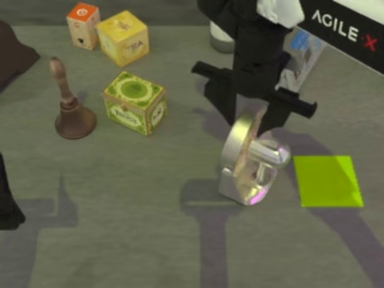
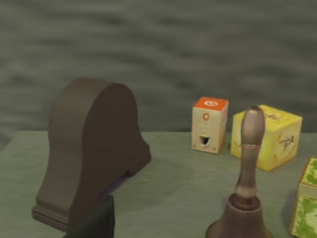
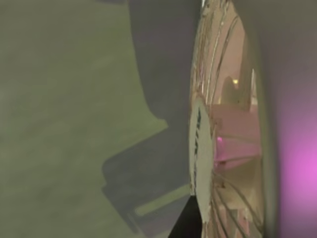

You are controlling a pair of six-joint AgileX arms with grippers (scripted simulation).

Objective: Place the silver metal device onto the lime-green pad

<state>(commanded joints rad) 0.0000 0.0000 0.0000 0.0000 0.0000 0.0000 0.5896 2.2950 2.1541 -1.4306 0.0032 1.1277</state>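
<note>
The silver metal device (image 1: 249,162) is right of the table's centre, its chrome disc tilted and its stubby cylinder and flat base below. My right gripper (image 1: 249,117) comes down from above and is shut on the top of the disc. In the right wrist view the disc (image 3: 228,124) fills one side, with one dark fingertip (image 3: 187,223) against its pale rim. The lime-green pad (image 1: 327,180) lies flat just right of the device, apart from it. My left gripper (image 1: 7,210) is parked at the left edge and is open.
A brown bell (image 1: 72,114), a green patterned box (image 1: 135,102), a yellow tea box (image 1: 123,37) and an orange-topped box (image 1: 83,24) stand at the back left. A dark brown block (image 2: 89,153) sits far left. A white-and-grey cup (image 1: 221,37) stands behind the right arm.
</note>
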